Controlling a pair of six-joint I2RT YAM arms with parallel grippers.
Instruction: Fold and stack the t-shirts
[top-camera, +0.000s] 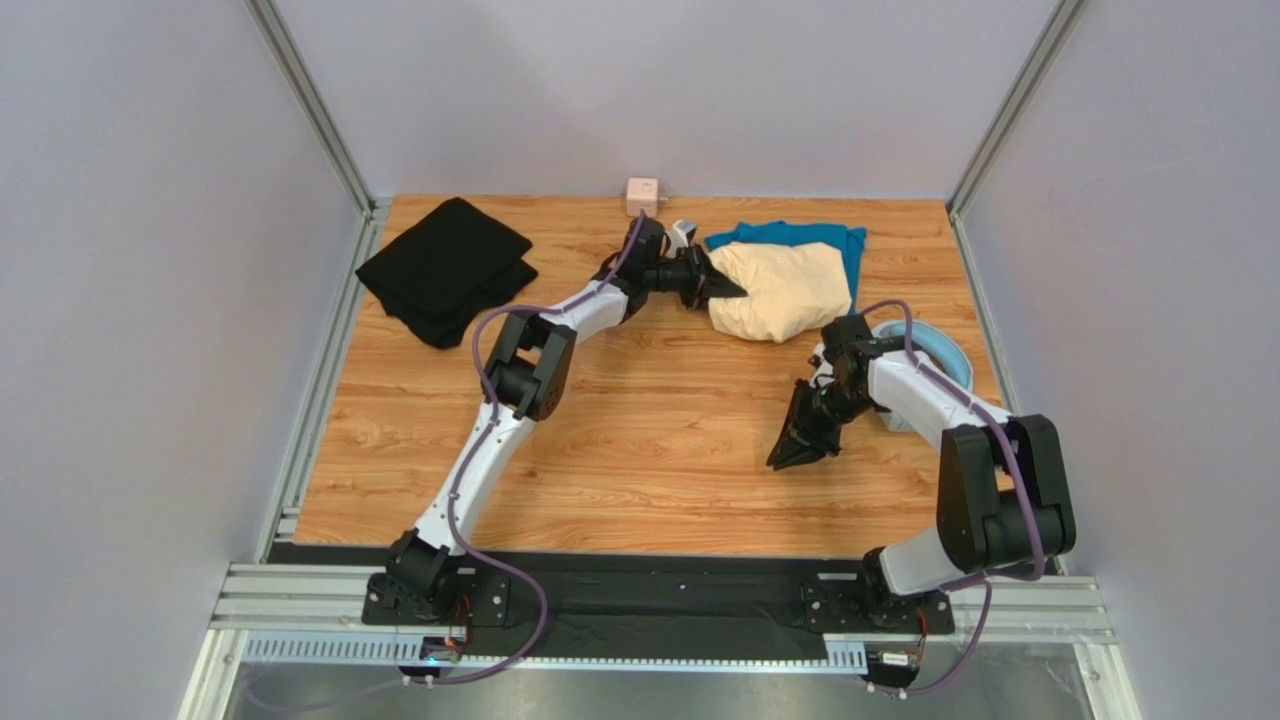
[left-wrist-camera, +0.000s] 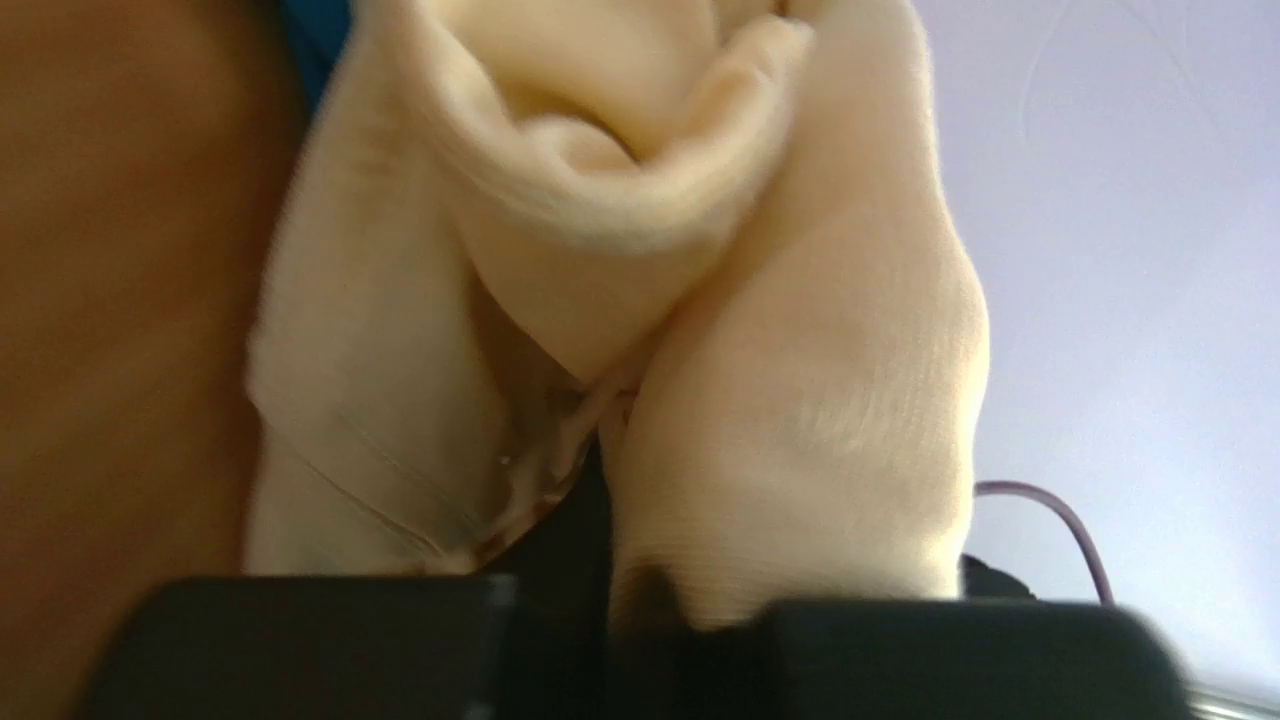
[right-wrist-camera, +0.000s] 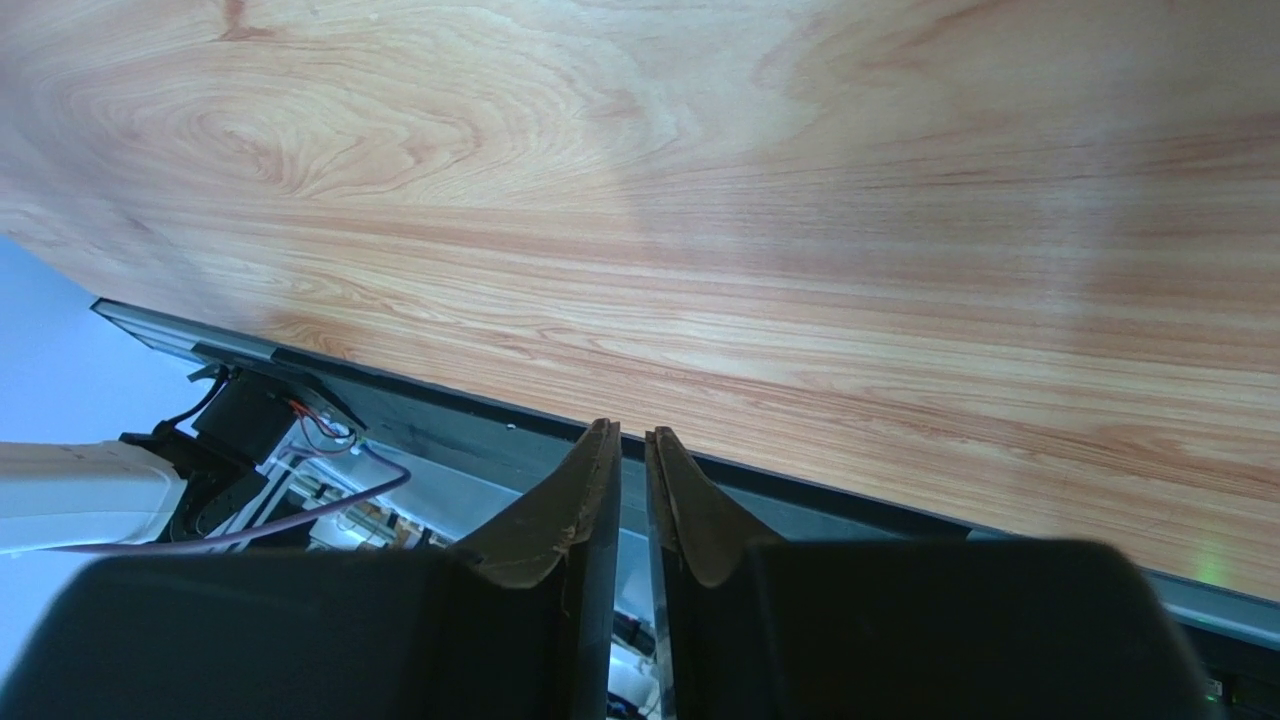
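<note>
The black shirt (top-camera: 446, 270) lay folded far left on the worktop (top-camera: 646, 435). The left hand (top-camera: 730, 285) pinched the left edge of the cream shirt (top-camera: 792, 290), bunched atop the teal shirt (top-camera: 796, 234) right of centre. Soft, light cloth — likely to sag, so best gripped at hems or corners. The right hand (top-camera: 784, 455) hung empty, fingers pressed together.

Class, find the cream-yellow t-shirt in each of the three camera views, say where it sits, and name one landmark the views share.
Top external: the cream-yellow t-shirt lies upper right of centre, partly over the teal t-shirt, the left gripper at its left edge.
Left wrist: it fills the middle, bunched in that gripper.
Right wrist: not in it.
Shared landmark: the wooden table, left side of the left wrist view, top of the right wrist view.
</note>
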